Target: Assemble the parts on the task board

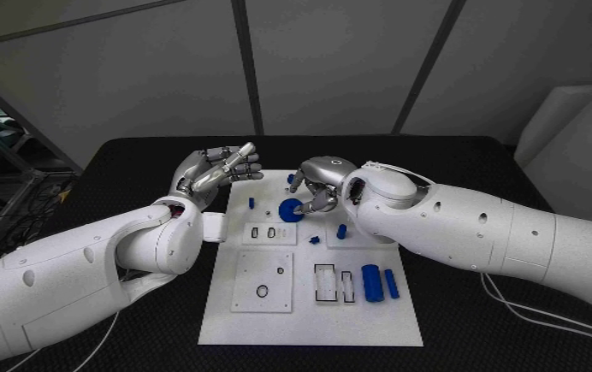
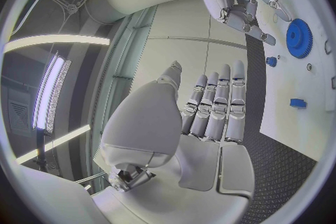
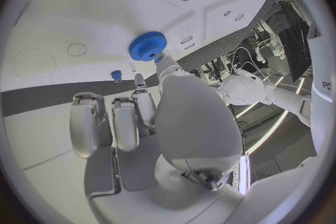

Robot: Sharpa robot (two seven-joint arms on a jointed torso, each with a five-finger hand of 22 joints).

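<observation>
Blue toothed plastic gear (image 1: 291,210) lying flat near the far end of the white task board (image 1: 309,321), teeth facing outward all round. Right silver hand (image 1: 323,186) poised directly over it, fingers curled down around the gear's edge; from the right wrist view, fingertips (image 3: 159,60) look to be just at the rim of the gear (image 3: 148,46), but cannot tell whether they actually pinch it or merely hover against it. Left silver hand (image 1: 217,169) raised beside the board's far left corner, palm sideways, fingers straight and together, holding nothing, well clear of the parts.

Elsewhere on the board: small blue peg (image 1: 342,231) just on the near side of the gear, thick blue cylinder (image 1: 371,282) and slimmer blue rod (image 1: 391,283) lying side by side toward the near right, next to rectangular slots (image 1: 333,283).

Likely risks from here, judged only from this layout:
- Shallow fingertip hold on a thin toothed rim, so the gear could slip or tip on lifting and drop back skewed
- Gear set down tilted over its post, then jamming rather than seating
- Curled fingers brushing the small blue peg nearby and knocking it out of place
- Board unclamped as far as can be seen, so a sideways push could shift it
</observation>
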